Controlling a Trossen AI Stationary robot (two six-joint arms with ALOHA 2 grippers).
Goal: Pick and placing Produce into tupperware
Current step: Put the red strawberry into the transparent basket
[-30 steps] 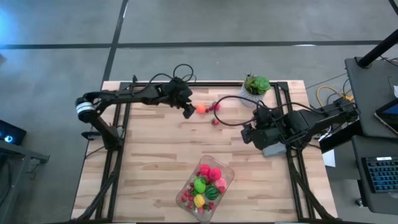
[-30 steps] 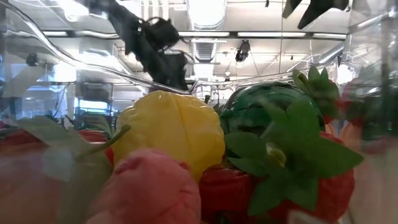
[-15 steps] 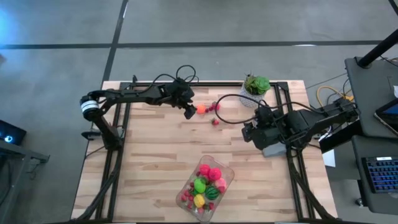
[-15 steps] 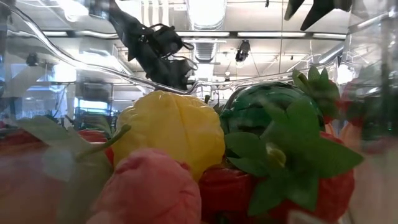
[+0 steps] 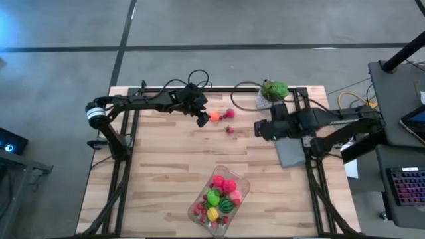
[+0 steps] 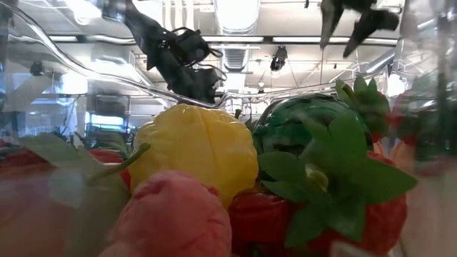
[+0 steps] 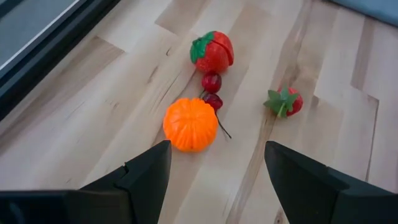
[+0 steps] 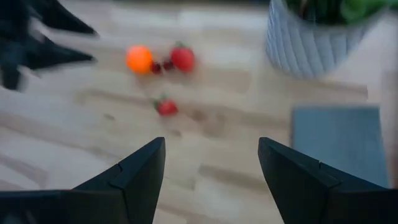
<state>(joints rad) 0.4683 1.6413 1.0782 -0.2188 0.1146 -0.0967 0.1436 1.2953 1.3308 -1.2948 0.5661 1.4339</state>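
Note:
An orange fruit (image 7: pixel 190 124), a pair of dark cherries (image 7: pixel 211 91), a red strawberry (image 7: pixel 212 52) and a smaller strawberry (image 7: pixel 285 102) lie loose on the wooden table near its far edge. My left gripper (image 7: pixel 214 169) hovers open just short of the orange fruit (image 5: pixel 214 117), slanting down, one finger to each side of it. My right gripper (image 5: pixel 259 129) hangs open above the table, right of this produce, with nothing between its fingers (image 8: pixel 211 168). The clear tupperware (image 5: pixel 221 199) stands near the front edge, holding several pieces: yellow (image 6: pixel 200 150), dark green (image 6: pixel 300 128), pink (image 6: pixel 171 221).
A leafy plant in a white pot (image 5: pixel 272 93) stands at the far edge, right of the loose produce. A flat grey slab (image 5: pixel 289 151) lies under my right arm. Bare wood stretches between the loose produce and the tupperware.
My right gripper has swung toward the table's far edge and a little toward the loose produce, rolling about its wrist; more of the grey slab now shows. It stays open.

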